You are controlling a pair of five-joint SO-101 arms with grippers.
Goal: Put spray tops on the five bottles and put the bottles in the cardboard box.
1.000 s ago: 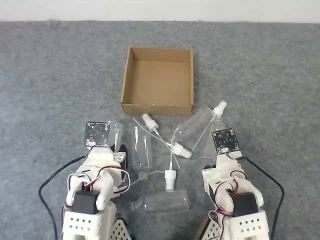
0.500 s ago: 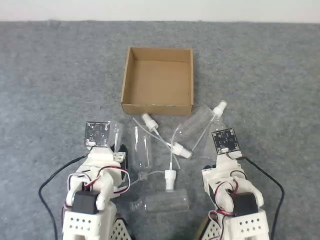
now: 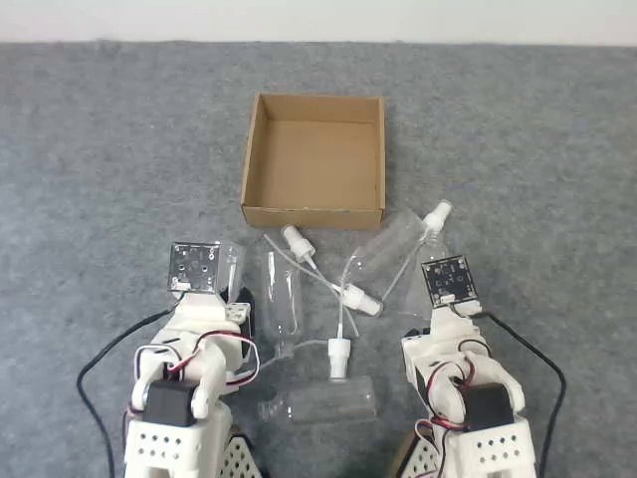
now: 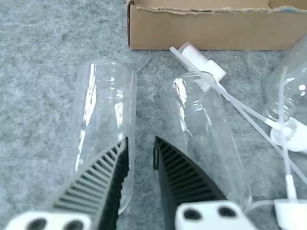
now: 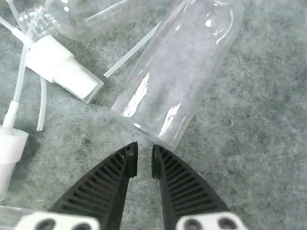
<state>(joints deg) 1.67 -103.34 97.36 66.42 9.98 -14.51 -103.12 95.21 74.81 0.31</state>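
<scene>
**Ready pose before the first pick, as I judge it.** Both arms sit at the near table edge.

- **Left gripper**: the jaws are drawn nearly together and grasp nothing. They sit above the gap between the outer bottle and the inner bottle. Both bottles lie flat, side by side. Their long axes run toward the cardboard box, rounded bases leading.
- **Right gripper**: it is likewise almost closed and empty, just short of the base of the right bottle. That bottle's long axis runs away from the arm. A loose spray top lies just beside it.
- **Crosswise bottle**: it lies flat between the arms, with its long axis across the table.

The box, open side up, holds no bottle.
</scene>
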